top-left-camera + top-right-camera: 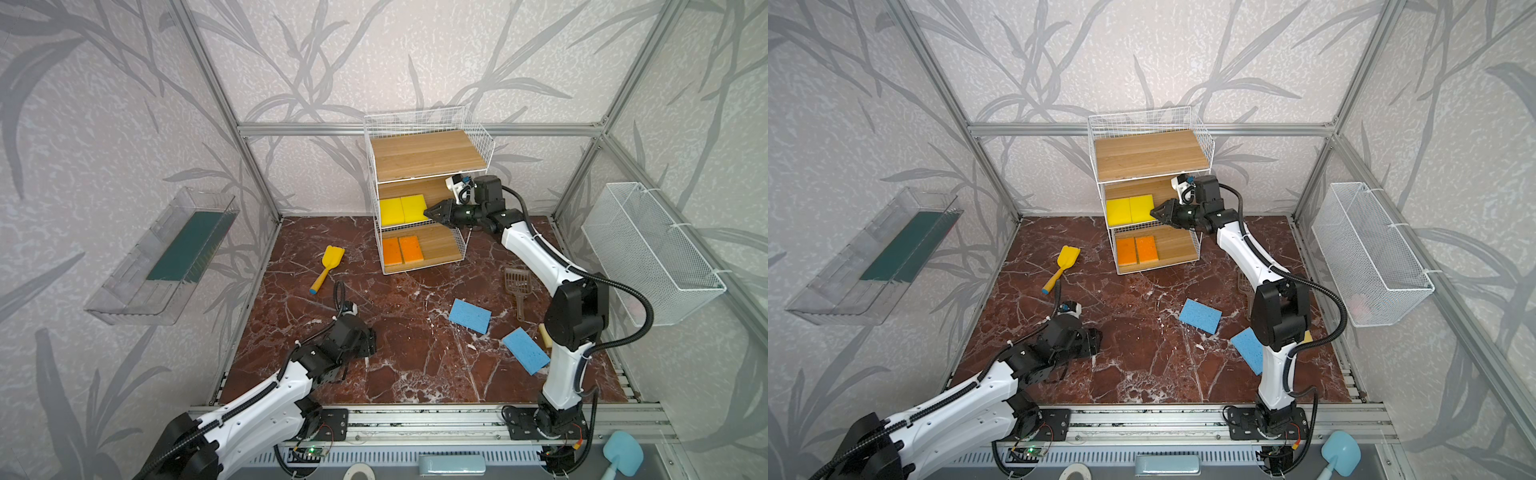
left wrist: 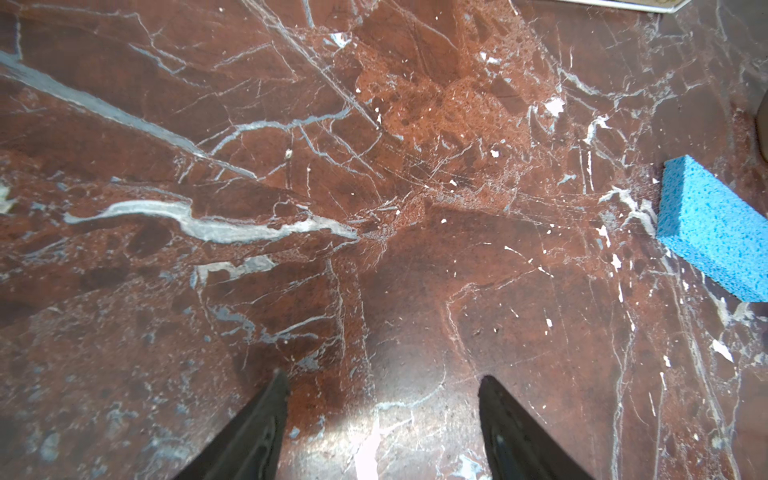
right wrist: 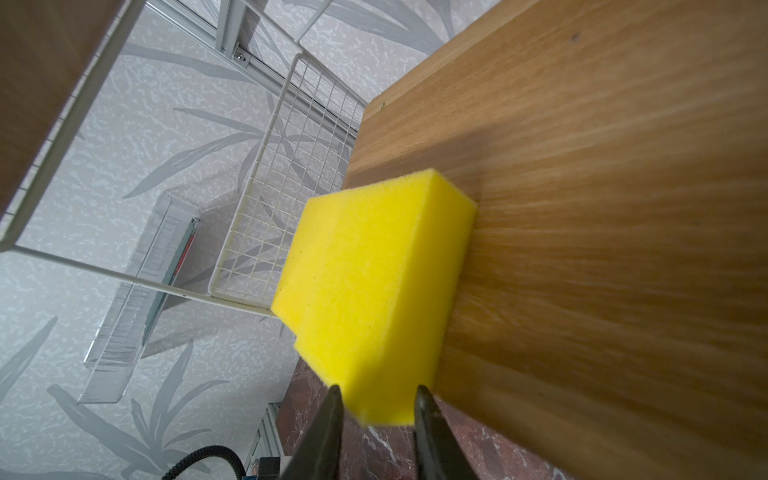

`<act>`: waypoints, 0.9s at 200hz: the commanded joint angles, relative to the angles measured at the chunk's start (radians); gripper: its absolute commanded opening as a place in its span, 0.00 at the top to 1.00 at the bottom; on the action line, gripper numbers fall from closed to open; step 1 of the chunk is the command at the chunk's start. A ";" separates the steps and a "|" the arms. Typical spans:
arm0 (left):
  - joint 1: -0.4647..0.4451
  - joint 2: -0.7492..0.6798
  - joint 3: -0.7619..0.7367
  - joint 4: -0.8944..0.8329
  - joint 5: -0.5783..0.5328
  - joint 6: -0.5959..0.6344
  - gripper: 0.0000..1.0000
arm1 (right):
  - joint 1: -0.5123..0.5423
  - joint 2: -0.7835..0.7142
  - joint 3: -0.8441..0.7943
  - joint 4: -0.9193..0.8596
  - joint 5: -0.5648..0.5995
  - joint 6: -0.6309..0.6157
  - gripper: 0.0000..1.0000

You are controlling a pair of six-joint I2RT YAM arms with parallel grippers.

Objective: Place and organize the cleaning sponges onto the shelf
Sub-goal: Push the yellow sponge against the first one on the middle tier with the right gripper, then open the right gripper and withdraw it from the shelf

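Looking into the white wire shelf with three wooden boards (image 1: 428, 156) at the tabletop's (image 1: 415, 374) back edge, we find two thick yellow foam sponges touching on the middle board's left half. The left yellow sponge (image 1: 390, 212) lies free; the right yellow sponge (image 1: 413, 206) has the slightly open right tool at its front corner. Two orange foam sponges (image 1: 392, 251) (image 1: 410, 248) touch on the bottom board's left half. Two thin light-blue sponges (image 1: 470, 315) (image 1: 525, 350) lie on the tabletop's right half. Our left tool (image 2: 384, 376) gapes wide above the tabletop.
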State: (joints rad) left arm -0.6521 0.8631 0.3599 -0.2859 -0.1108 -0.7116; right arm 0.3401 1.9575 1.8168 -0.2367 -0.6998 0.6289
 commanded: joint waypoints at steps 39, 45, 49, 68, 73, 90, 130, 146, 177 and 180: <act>0.003 0.002 0.012 -0.011 0.005 -0.002 0.25 | 0.001 -0.035 0.011 -0.001 -0.001 -0.036 0.44; 0.003 0.008 0.019 -0.008 0.006 -0.001 0.24 | 0.000 -0.048 -0.002 0.003 -0.001 -0.040 0.42; 0.003 0.014 0.023 -0.006 0.006 0.001 0.24 | 0.000 -0.057 -0.010 0.006 0.000 -0.042 0.41; 0.003 0.045 0.049 0.008 0.012 0.010 0.22 | 0.000 -0.099 -0.056 0.005 0.003 -0.056 0.37; 0.003 0.055 0.057 0.013 0.016 0.013 0.22 | 0.001 -0.112 -0.074 0.006 0.006 -0.060 0.36; 0.002 0.096 0.086 0.034 0.034 0.021 0.22 | 0.000 -0.167 -0.148 0.015 0.016 -0.073 0.34; -0.001 0.217 0.141 0.104 0.062 0.036 0.22 | -0.003 -0.393 -0.426 0.119 0.067 -0.090 0.31; -0.002 0.275 0.157 0.151 0.074 0.041 0.22 | -0.017 -0.503 -0.578 0.188 0.101 -0.078 0.32; -0.001 0.413 0.220 0.212 0.126 0.048 0.22 | -0.106 -0.651 -0.832 0.328 0.170 -0.022 0.34; -0.001 0.425 0.228 0.210 0.134 0.049 0.22 | -0.121 -0.653 -0.848 0.341 0.163 -0.011 0.32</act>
State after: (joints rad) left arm -0.6525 1.2102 0.5232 -0.1413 -0.0246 -0.6800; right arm 0.2977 1.3544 1.0943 -0.0406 -0.5915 0.5682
